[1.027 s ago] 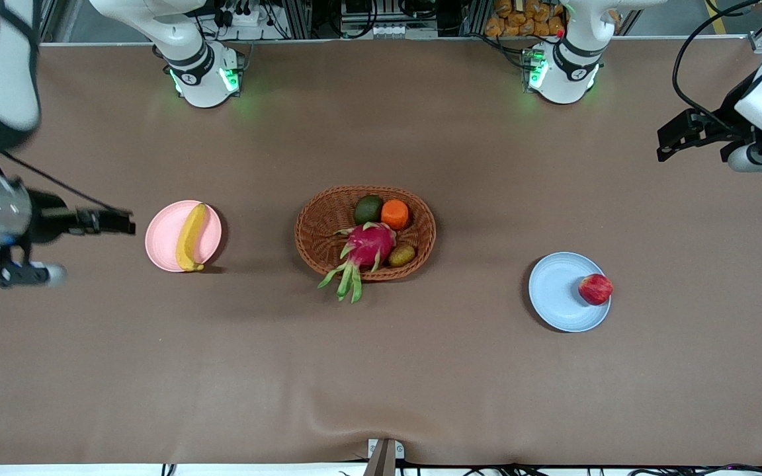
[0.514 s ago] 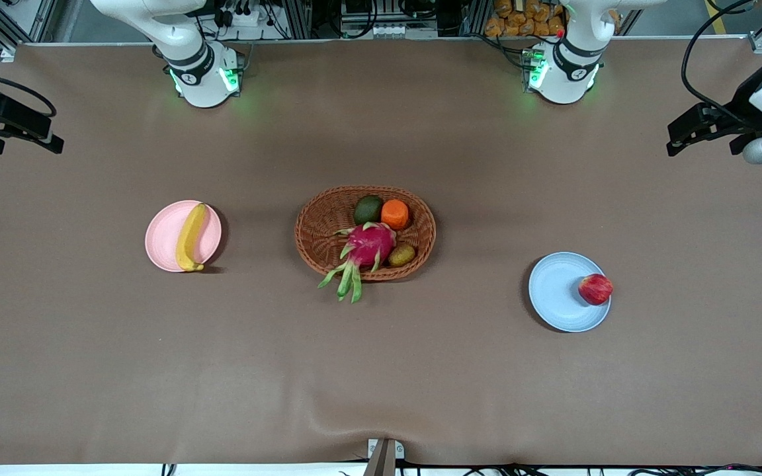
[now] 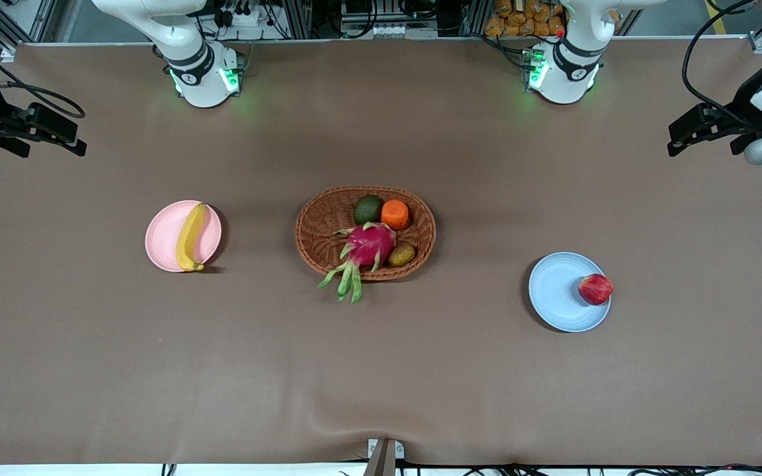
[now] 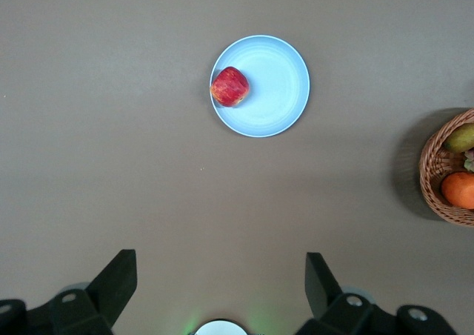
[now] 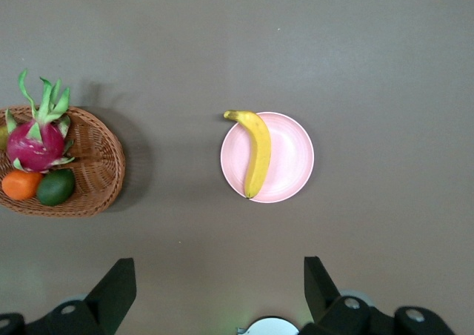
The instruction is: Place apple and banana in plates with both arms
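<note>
- Change since the earlier frames: the right gripper (image 3: 67,135) has swung from beside the pink plate (image 3: 164,236) up to the edge of the counter (image 3: 381,370) at the right arm's end. The left gripper (image 3: 685,132) has shifted only slightly at the left arm's end. No fruit has moved.
- Right gripper: fingers spread wide, holding nothing, high over bare counter in the right wrist view.
- Left gripper: fingers likewise spread and empty, raised over bare counter.
- Banana (image 3: 190,237): lies across the pink plate, on the side toward the basket (image 3: 315,231), one tip overhanging the rim.
- Apple (image 3: 595,289): sits on the blue plate (image 3: 556,291), at the rim toward the left arm's end.
- Basket: holds the dragon fruit (image 3: 368,246), orange (image 3: 395,214) and two other fruits.
- Progress: both placements appear complete; judged remaining work is arm retraction only.
</note>
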`<state>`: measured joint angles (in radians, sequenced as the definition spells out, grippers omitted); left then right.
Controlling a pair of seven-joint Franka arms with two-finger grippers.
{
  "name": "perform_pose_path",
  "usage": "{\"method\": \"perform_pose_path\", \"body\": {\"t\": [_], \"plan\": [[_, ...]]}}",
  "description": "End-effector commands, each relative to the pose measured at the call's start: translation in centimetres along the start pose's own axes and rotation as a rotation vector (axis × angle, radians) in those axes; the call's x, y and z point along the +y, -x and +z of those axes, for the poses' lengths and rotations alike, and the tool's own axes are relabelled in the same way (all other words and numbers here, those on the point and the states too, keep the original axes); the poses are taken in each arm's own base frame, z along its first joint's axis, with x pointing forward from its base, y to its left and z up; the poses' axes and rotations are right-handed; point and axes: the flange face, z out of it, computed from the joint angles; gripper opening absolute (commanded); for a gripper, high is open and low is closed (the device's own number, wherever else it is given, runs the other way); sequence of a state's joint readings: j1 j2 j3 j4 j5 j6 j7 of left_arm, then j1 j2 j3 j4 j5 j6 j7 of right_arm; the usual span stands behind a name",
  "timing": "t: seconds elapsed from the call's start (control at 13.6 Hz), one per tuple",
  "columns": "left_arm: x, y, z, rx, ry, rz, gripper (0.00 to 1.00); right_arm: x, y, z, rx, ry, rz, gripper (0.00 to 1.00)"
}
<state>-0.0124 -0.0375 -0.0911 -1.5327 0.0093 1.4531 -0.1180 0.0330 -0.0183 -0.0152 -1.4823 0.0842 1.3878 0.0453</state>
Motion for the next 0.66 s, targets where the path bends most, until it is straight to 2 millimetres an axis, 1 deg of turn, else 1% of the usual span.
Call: {"method": "perform_pose_path", "body": {"t": [0.0, 0.15, 0.44, 0.59], "plan": [[-0.2, 0.6, -0.6, 0.011, 0.015, -0.007, 1.00, 0.3, 0.7, 0.0, 0.013, 0.056, -0.028, 1.00], [-0.2, 0.6, -0.6, 0.010, 0.014, -0.007, 1.00, -0.9, 0.8, 0.0, 0.013, 0.076, -0.048, 1.00], [-0.2, 0.6, -0.6, 0.010, 0.015, -0.004, 1.00, -1.2, 0.8, 0.0, 0.017, 0.089, -0.054, 1.00], [-0.3, 0.5, -0.6, 0.010, 0.015, -0.004, 1.00, -1.1, 0.7, 0.0, 0.018, 0.089, -0.051, 1.00]]}}
